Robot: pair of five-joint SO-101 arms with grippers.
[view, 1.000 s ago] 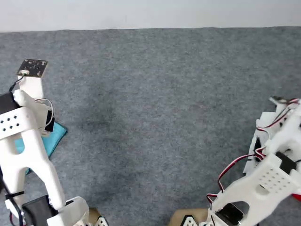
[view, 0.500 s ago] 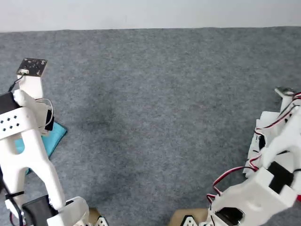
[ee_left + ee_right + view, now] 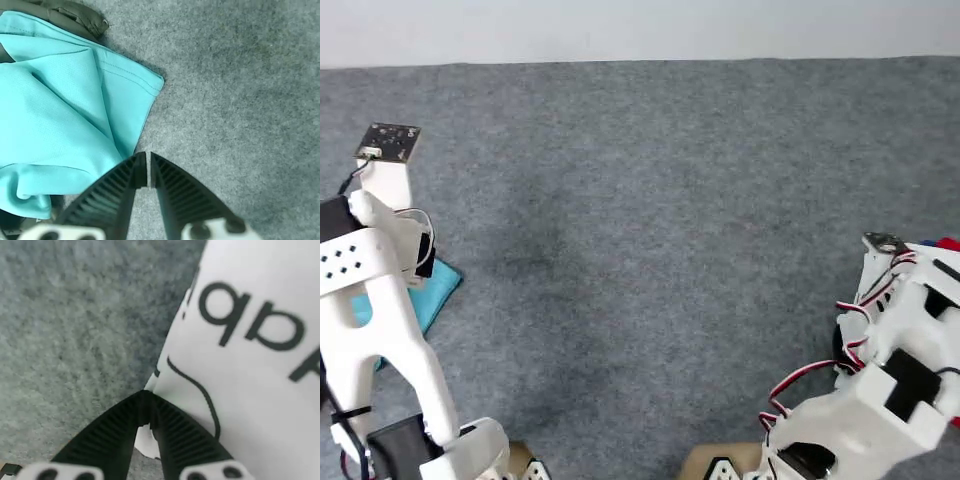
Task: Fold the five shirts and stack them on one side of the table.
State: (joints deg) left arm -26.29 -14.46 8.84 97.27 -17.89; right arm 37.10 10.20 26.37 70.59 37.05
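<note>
Item: shirt-folding station, grey felt table [image 3: 650, 180], two arms.

- Right gripper [image 3: 146, 399] – at about 4 o'clock on the table in the high view, fingers pressed together on the edge of the white shirt [image 3: 250, 370], with a sliver of white cloth showing between them below the tips. The shirt bears black print and lies beside bare felt.
- Left gripper [image 3: 148, 167] – at about 8 o'clock, fingers drawn together with only a hairline slit, nothing held. It hovers over bare felt just beside the hem of the teal shirt [image 3: 55, 110].
- Teal shirt: rumpled, loosely doubled over, at the 9 o'clock edge of the table. A dark olive garment [image 3: 70, 12] lies partly under it.
- Red item [image 3: 948, 243]: a small patch at 3 o'clock past the right arm [image 3: 900, 370], too little visible to name.

Step in hand, as judged: tidying the edge of the folded white shirt where it lies.

Handling notes:
- The pinch sits on a thin edge, so a slow, low tug seems wiser than a lift; a jerk could slip the cloth free.
- The white shirt is already folded; only its edge needs neatening.
- The left arm would help most by pinning the opposite hem.
- Stack on the 4 o'clock side, where the folded white shirt already lies.
</note>
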